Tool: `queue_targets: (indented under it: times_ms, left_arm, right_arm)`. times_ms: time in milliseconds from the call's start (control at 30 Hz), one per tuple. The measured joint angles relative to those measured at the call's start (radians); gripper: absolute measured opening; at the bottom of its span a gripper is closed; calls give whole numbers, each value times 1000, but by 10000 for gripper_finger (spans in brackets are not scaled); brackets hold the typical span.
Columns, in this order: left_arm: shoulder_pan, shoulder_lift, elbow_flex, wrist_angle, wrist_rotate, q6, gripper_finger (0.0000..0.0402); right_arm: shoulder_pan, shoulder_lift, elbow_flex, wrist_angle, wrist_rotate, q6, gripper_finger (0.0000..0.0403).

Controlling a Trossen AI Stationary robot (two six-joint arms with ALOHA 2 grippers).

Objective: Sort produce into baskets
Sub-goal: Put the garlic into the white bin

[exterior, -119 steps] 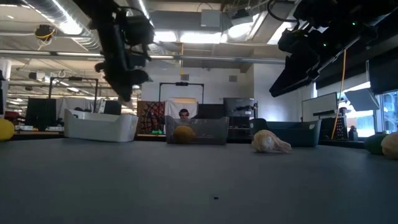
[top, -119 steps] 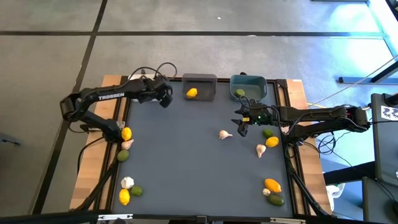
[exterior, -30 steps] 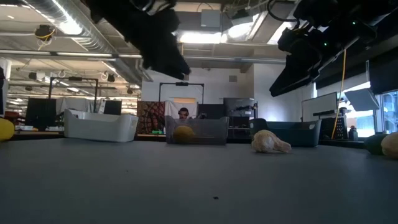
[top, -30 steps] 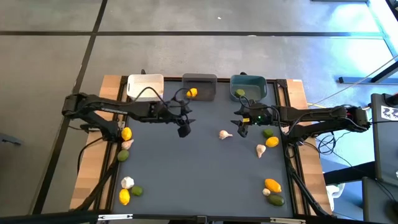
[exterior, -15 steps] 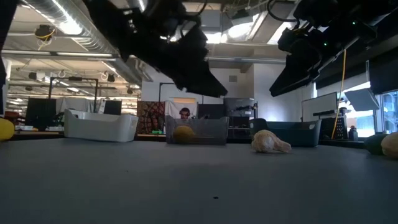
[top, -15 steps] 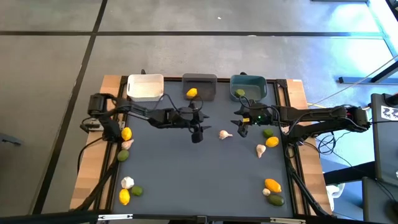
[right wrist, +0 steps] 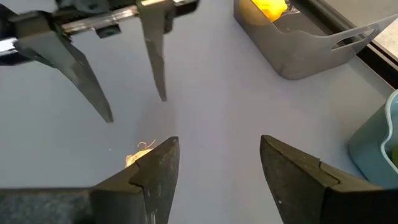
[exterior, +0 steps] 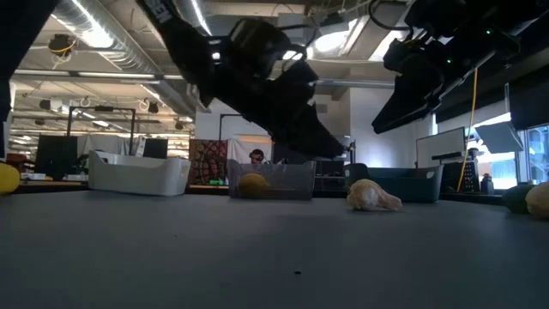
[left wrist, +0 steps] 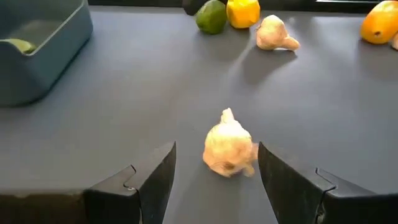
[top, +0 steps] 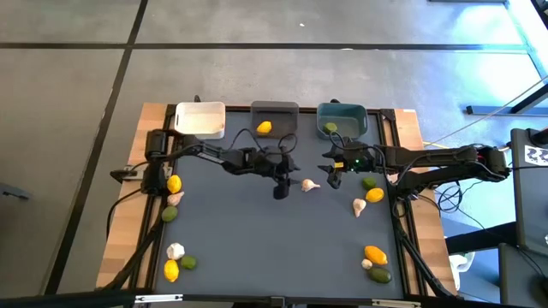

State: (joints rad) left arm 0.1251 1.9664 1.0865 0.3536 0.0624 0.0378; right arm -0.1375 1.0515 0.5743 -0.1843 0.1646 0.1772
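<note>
Barely begun: one lemon point(top: 265, 128) in grey bin point(top: 275, 109), lime point(top: 330, 128) in teal bin point(top: 342, 110); most produce loose. Left gripper point(left wrist: 214, 168) spread, empty, approaching garlic point(left wrist: 228, 144); right gripper point(right wrist: 217, 165) spread, empty.

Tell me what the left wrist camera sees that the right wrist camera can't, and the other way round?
Only the left wrist view shows the garlic bulb whole, lying between its open fingers, with more produce beyond: a lime, a lemon, another garlic. Only the right wrist view shows the grey basket and the left gripper facing it. Both show the teal basket.
</note>
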Motion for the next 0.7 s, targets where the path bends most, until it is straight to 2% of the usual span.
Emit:
queue_targets:
  times_ms: [467, 700]
  left_arm:
    - [38, 177, 157, -5, 246, 42, 223]
    - [54, 205, 173, -7, 283, 23, 223]
  right_arm:
    - [0, 0, 0, -1, 0, 1, 222]
    - [0, 0, 0, -7, 0, 30, 222]
